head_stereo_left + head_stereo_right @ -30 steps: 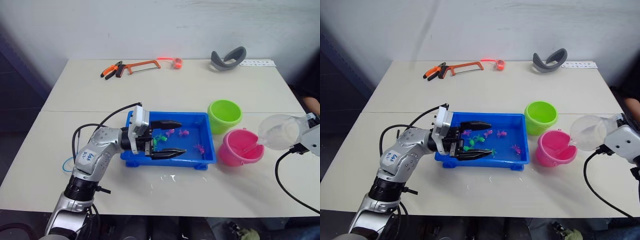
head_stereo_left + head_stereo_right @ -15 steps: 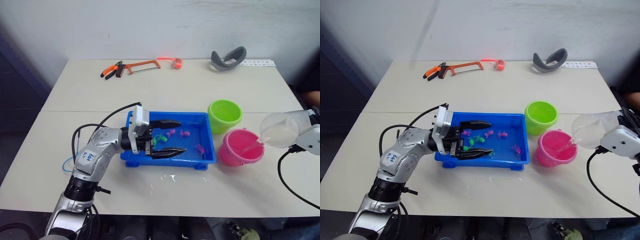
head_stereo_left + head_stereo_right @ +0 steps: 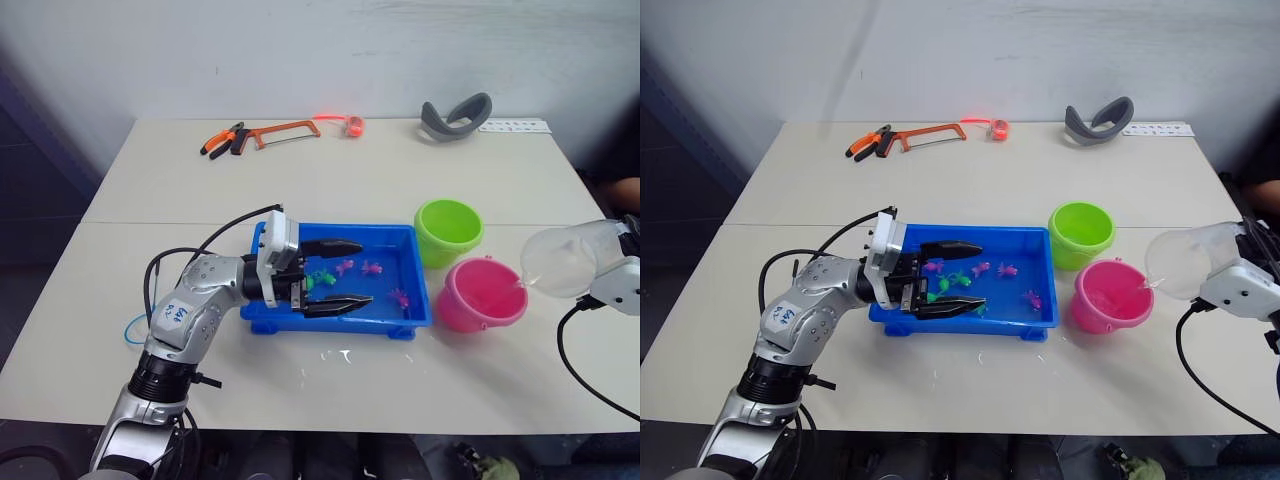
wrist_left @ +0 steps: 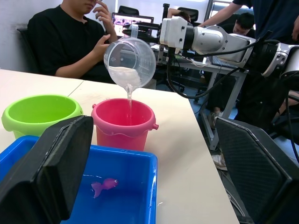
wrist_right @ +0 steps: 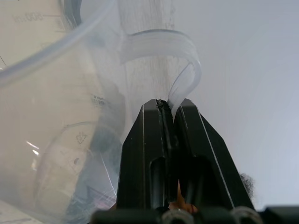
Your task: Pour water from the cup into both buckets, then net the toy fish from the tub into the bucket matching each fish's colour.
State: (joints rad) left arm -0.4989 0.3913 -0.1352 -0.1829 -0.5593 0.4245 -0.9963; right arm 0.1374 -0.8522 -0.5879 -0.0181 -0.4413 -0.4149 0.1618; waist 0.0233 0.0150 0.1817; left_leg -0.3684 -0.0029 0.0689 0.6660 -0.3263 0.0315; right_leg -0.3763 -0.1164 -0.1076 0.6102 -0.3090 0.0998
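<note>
The clear cup (image 3: 560,262) is tipped on its side over the pink bucket (image 3: 485,295). A thin stream of water falls from the cup (image 4: 130,60) into the pink bucket (image 4: 124,123). My right gripper (image 5: 166,103) is shut on the cup's handle. The lime green bucket (image 3: 449,230) stands just behind the pink one. Several small pink and green toy fish (image 3: 400,297) lie in the blue tub (image 3: 385,234). My left gripper (image 3: 365,272) hangs open, well above the tub's middle, holding nothing.
An orange hacksaw (image 3: 285,131), pliers (image 3: 222,140) and a grey curved band (image 3: 456,116) lie along the table's far side. Water drops (image 3: 335,355) shine on the table in front of the tub. A person in black (image 4: 70,42) sits beyond the table's right side.
The right arm has shifted slightly upward with the cup, which stays tipped over the pink bucket and still pours. The left arm has not moved.
</note>
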